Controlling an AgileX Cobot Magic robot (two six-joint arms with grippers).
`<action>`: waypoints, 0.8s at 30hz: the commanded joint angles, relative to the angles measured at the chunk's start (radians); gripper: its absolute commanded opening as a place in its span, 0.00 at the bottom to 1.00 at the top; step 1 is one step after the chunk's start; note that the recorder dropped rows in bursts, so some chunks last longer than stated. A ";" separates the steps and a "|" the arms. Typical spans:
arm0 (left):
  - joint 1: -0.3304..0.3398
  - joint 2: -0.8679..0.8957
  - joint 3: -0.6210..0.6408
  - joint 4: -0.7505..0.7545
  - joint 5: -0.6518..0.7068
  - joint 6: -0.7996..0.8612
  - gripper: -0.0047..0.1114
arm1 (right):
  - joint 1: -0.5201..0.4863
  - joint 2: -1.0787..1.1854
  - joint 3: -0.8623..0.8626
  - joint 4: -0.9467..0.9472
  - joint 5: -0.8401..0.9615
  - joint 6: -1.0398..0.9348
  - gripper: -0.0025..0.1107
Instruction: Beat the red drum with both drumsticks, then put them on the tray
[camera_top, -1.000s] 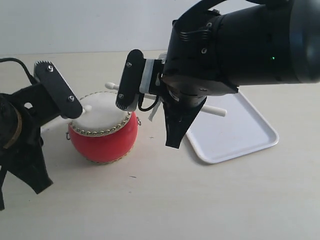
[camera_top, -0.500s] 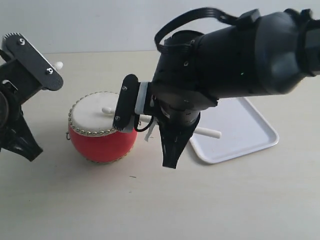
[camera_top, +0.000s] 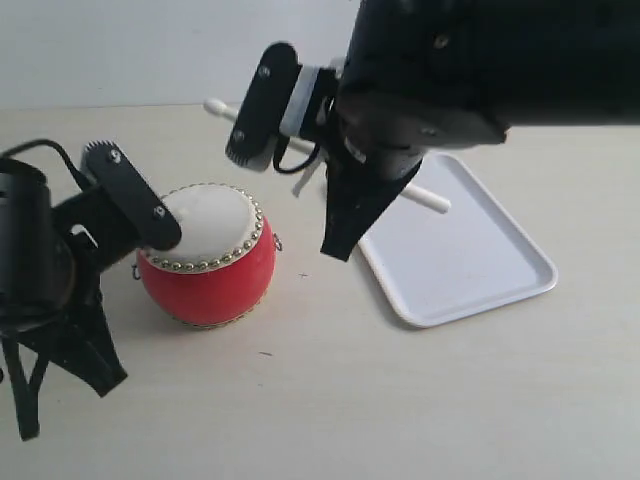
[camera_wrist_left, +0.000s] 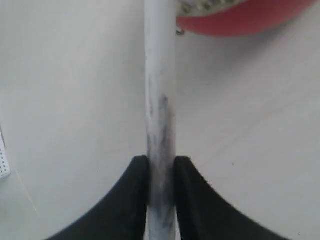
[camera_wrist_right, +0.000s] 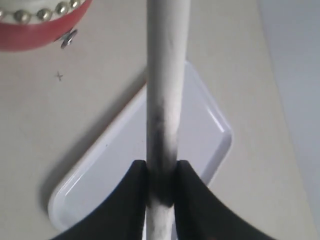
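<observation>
The red drum with its cream skin stands on the table, left of the white tray. My left gripper is down at the drum's left rim. It is shut on a scuffed off-white drumstick that points toward the drum; in the exterior view the black finger hides this stick. My right gripper is raised above and behind the drum, shut on the other drumstick. That stick's rounded tip is in the air, off the skin. In the right wrist view this drumstick crosses over the tray.
The bulky right arm hangs over the tray's far-left corner and the gap between tray and drum. The left arm's body stands at the left edge. Bare tabletop lies in front.
My left gripper swung down from a raised position to the drum's rim. My right gripper lifted, taking its stick's tip off the drum skin.
</observation>
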 joint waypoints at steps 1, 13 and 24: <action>0.000 0.090 0.005 -0.054 -0.009 0.068 0.04 | 0.001 -0.071 -0.016 -0.007 0.008 0.038 0.02; -0.002 -0.015 -0.081 0.145 0.159 -0.105 0.04 | 0.001 0.072 -0.016 0.143 0.021 -0.059 0.02; -0.002 -0.205 -0.081 0.102 0.159 -0.075 0.04 | 0.001 0.237 -0.027 0.139 0.065 -0.059 0.02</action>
